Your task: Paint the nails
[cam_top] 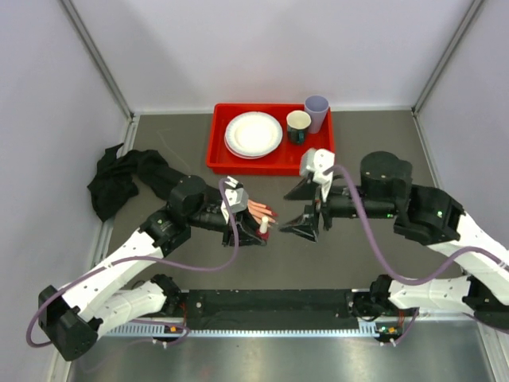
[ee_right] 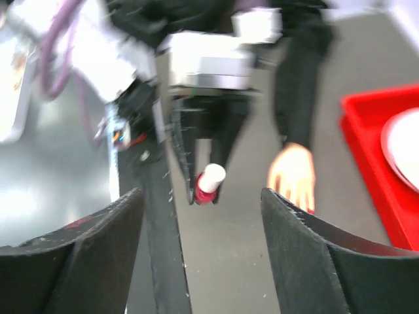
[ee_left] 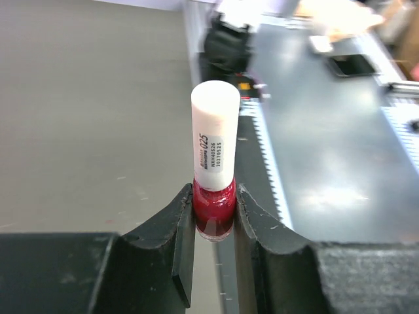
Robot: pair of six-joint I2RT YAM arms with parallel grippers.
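Observation:
My left gripper [ee_left: 214, 216] is shut on a red nail polish bottle [ee_left: 214, 206] with a white cap [ee_left: 215, 134], held upright above the table; it also shows in the top view [cam_top: 262, 226] and the right wrist view [ee_right: 208, 183]. The pale mannequin hand [cam_top: 258, 209] with a black sleeve lies just behind the bottle; its fingers [ee_right: 292, 178] show dark red nails [ee_right: 308, 210], blurred. My right gripper [cam_top: 301, 215] is open and empty, facing the bottle from the right, a short way off.
A red tray [cam_top: 225, 161] at the back holds white plates [cam_top: 254, 134], a dark cup [cam_top: 298, 126] and a lilac cup [cam_top: 316, 111]. A black cloth [cam_top: 115, 179] lies at the left. A black rail [cam_top: 270, 305] runs along the near edge.

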